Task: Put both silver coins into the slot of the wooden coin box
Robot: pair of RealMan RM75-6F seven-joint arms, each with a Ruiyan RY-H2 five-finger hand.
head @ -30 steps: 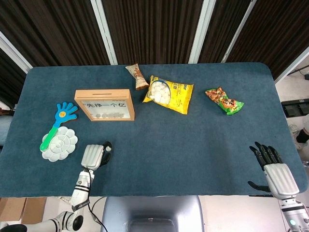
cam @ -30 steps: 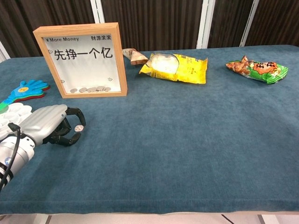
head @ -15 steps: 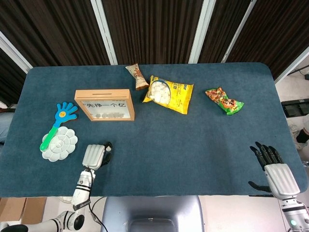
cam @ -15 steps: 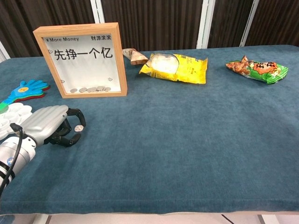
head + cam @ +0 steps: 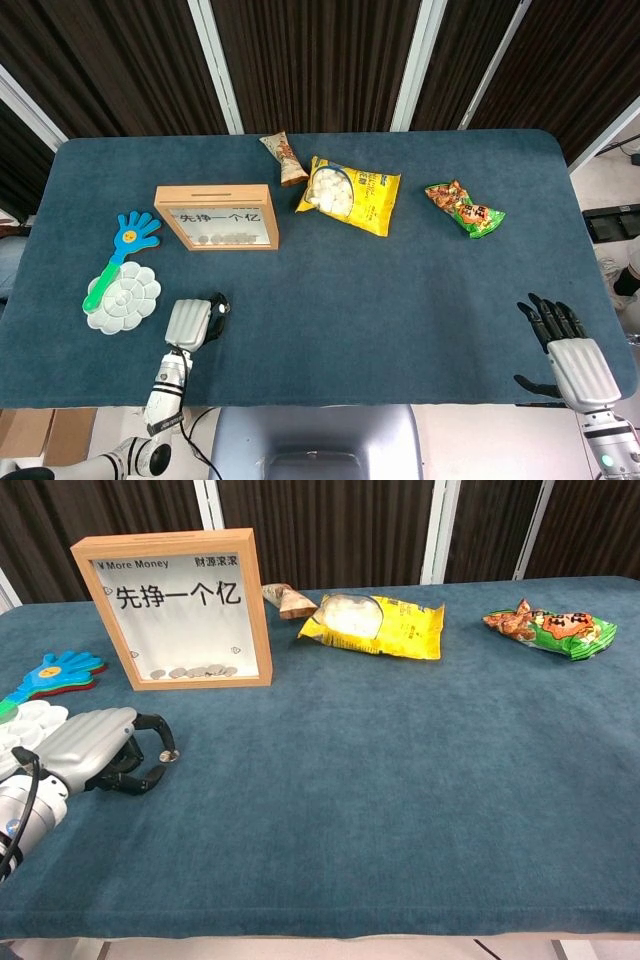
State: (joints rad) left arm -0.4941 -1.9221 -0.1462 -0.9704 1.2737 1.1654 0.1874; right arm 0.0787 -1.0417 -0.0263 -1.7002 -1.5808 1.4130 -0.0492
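Silver coin [image 5: 168, 755], lying on the table at a left hand [image 5: 95, 750] fingertip near the wooden coin box [image 5: 180, 608], could slip when lifted; right hand [image 5: 570, 352] lies released.

Two silver-and-black robot hands showing at the table's near edge

The left hand [image 5: 95, 748] is wearing a smooth, silver-grey shell over its back, with glossy black segmented fingers [image 5: 150, 726] running out from it; a thin black cable is looping along its pale grey, cylindrical wrist. The right hand [image 5: 565, 350] is showing the same silver back plate, ribbed with shallow grooves, black fingers, and a grey wrist carrying a small green light.
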